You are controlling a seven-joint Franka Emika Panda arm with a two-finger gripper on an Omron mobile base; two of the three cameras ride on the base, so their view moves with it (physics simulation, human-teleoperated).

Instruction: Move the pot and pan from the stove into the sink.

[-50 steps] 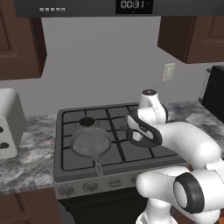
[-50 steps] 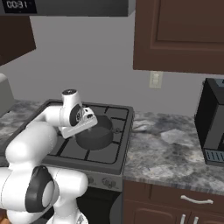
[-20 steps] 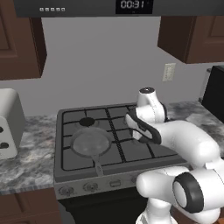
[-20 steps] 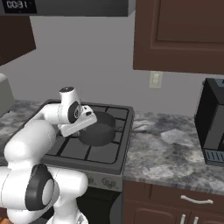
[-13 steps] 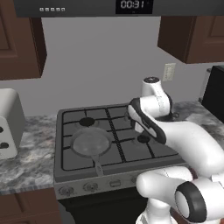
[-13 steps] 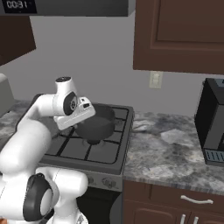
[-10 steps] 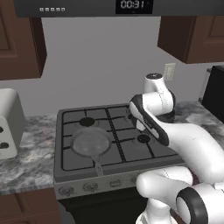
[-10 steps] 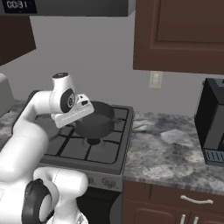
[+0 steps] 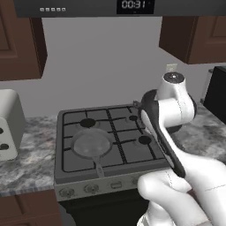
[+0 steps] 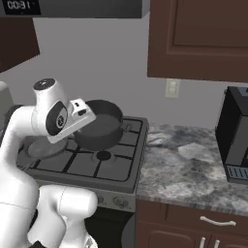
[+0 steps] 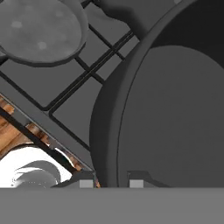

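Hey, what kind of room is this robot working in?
A home kitchen, apparently a rendered one. A gas stove with a pan on a burner sits in a granite-look counter, under dark wood cabinets.

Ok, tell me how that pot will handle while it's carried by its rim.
The pot, pinched at one rim edge by the gripper, hangs off to one side above the stove, so it may tilt or swing. It looks rigid. Its smooth wall could slip in a thin pinch.

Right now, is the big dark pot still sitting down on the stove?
No, in the right base view the pot hangs in the air above the stove grates, with the gripper clamped on its rim.
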